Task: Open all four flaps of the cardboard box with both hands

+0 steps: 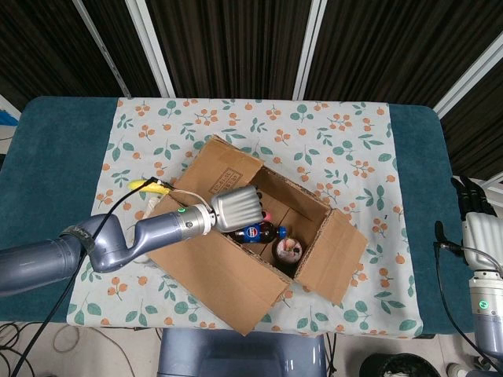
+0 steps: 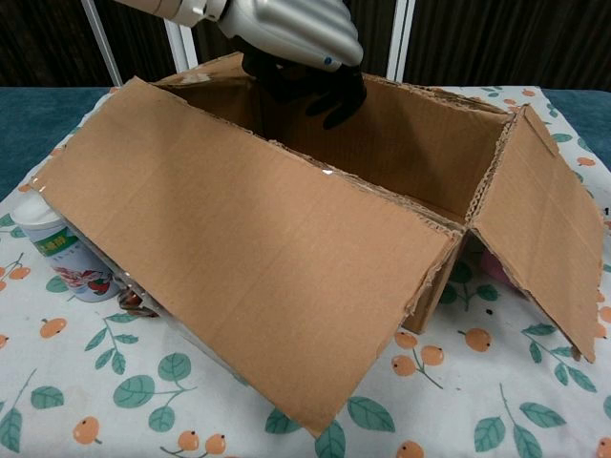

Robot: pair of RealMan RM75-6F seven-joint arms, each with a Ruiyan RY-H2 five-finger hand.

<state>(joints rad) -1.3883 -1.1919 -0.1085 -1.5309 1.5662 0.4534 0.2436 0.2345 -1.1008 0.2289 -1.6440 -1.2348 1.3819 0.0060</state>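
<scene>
The cardboard box (image 1: 295, 216) lies at an angle in the middle of the table. Its long near flap (image 2: 239, 258) is folded out and down toward me, and its right end flap (image 2: 535, 219) hangs outward. The left end flap (image 1: 224, 169) leans in over the box's left end. My left hand (image 1: 236, 208) hovers over the box's left end, with its dark fingers (image 2: 329, 91) hanging down inside the rim and holding the edge of the left end flap. My right hand (image 1: 475, 208) is off the table's right edge, fingers straight, away from the box. Inside lie a bottle (image 1: 255, 232) and a small cup (image 1: 289, 248).
A yellow banana (image 1: 149, 186) lies left of the box. A white yoghurt cup (image 2: 57, 253) sits partly under the near flap's left corner. A floral cloth (image 1: 338, 141) covers the table, with teal strips (image 1: 55, 157) at both ends.
</scene>
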